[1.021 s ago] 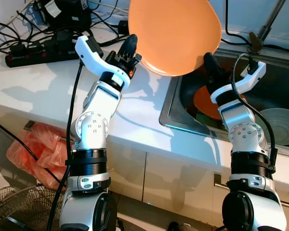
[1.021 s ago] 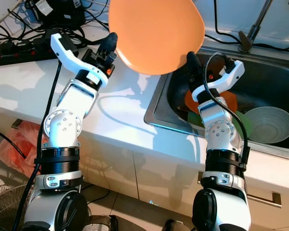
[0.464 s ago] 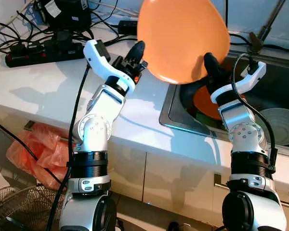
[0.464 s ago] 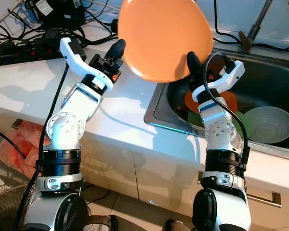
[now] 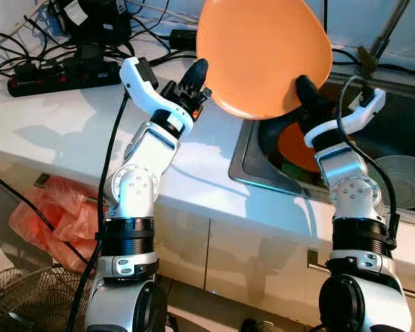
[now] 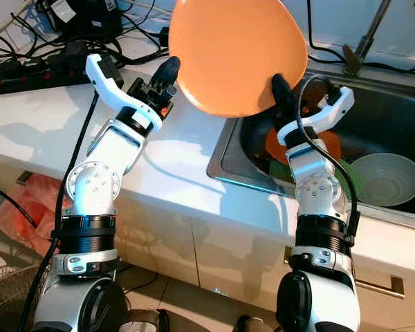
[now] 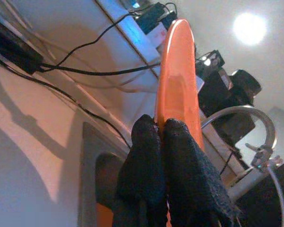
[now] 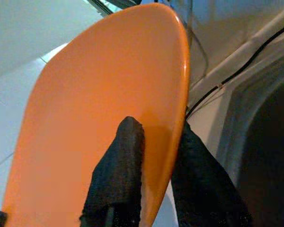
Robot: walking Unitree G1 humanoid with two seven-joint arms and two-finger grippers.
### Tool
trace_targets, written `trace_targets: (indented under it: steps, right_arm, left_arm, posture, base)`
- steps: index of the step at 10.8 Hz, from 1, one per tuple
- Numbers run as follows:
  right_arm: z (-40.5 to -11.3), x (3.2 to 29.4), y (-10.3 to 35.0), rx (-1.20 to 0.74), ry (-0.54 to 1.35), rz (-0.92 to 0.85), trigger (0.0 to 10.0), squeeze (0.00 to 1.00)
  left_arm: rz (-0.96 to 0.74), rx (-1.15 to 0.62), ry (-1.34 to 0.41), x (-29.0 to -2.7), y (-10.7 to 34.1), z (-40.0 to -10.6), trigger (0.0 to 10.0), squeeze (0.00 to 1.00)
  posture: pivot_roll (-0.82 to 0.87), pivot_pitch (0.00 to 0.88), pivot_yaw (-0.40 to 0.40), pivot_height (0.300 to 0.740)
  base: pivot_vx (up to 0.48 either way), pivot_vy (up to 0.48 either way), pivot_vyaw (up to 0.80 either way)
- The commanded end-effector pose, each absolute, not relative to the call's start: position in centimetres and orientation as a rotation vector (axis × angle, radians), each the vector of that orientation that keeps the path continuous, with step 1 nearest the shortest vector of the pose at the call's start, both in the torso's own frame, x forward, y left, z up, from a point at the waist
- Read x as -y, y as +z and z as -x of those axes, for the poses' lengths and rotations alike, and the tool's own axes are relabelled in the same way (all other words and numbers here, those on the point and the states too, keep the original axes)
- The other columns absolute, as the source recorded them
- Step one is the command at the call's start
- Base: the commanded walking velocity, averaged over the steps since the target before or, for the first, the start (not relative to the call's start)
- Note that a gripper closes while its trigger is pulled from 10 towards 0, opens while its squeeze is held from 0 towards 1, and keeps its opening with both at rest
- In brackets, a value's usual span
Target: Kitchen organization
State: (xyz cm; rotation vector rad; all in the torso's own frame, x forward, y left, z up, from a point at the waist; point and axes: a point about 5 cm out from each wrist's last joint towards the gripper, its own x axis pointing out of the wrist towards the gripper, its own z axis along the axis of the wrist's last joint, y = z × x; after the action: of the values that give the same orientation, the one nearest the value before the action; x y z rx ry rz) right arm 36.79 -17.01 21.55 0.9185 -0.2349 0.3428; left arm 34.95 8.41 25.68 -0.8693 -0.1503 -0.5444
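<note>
Large orange plate (image 5: 263, 55) held up in the air, tilted on edge, above the boundary between the white counter (image 5: 69, 131) and the sink (image 5: 401, 131); its upper face faces the head camera. Both grippers are on it, at opposite edges. Left gripper (image 5: 197, 76) pinches the rim on the counter side; in the left wrist view its two black fingers (image 7: 146, 156) are drawn together with the plate's thin edge rising out from between them. Right gripper (image 6: 282, 93) clamps the lower rim on the sink side; in the right wrist view one finger lies across the plate's face and the other sits behind the rim (a firm bite, by the look of it). Key relation: the plate spans between the two claws, its long axis running roughly from the left arm's side up and across toward the right, so neither arm is nearer, each has its own edge. Below and behind the right arm, in the sink basin, an orange dish (image 5: 290, 145) and a pale bowl (image 5: 401, 176). Power strip and cables (image 5: 55, 72) at the back of the counter, well apart from the plate. Judgement: a handover or two-handed carry; one claw would need to let go before the plate can travel to either side.
</note>
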Motion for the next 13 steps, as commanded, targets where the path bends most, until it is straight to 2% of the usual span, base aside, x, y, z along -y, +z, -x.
trace_targets:
  steps: [1,3,4,5,10,13]
  right_arm:
    - [-36.8,16.9,21.8,0.236,0.34,-0.909,0.0,0.0]
    - [-36.7,17.0,21.9,0.244,0.344,-0.919,0.0,0.0]
    - [-36.7,17.0,22.0,0.247,0.347,-0.923,0.0,0.0]
    - [-36.6,17.1,22.1,0.255,0.354,-0.933,0.0,0.0]
    - [-36.7,17.4,22.3,0.269,0.333,-0.964,0.0,0.0]
    - [-36.9,18.7,22.3,0.306,0.25,-1.035,0.0,0.0]
  left_arm:
    - [0.82,0.166,-0.606,-7.3,26.3,-34.6,10.0,0.0]
    - [0.747,0.134,-0.63,-6.6,25.6,-34.5,10.0,0.0]
    - [0.731,0.119,-0.636,-6.3,25.3,-34.4,10.0,0.18]
    - [0.689,0.065,-0.66,-5.4,24.5,-34.3,10.0,1.0]
    - [0.667,0.048,-0.653,-5.3,24.1,-34.4,10.0,1.0]
    - [0.65,0.037,-0.647,-5.5,23.8,-34.3,10.0,1.0]
  posture:
    - [0.06,0.099,-0.017,0.74]
    - [0.05,0.098,-0.017,0.74]
    - [0.05,0.098,-0.016,0.74]
    - [0.05,0.098,-0.015,0.74]
    - [0.05,0.098,-0.017,0.74]
    - [0.06,0.1,-0.017,0.74]
  base:
    - [0.0,0.0,0.0]
    - [0.0,0.0,0.0]
    - [0.0,0.0,0.0]
    - [0.0,0.0,0.0]
    - [0.0,0.0,0.0]
    - [0.0,0.0,0.0]
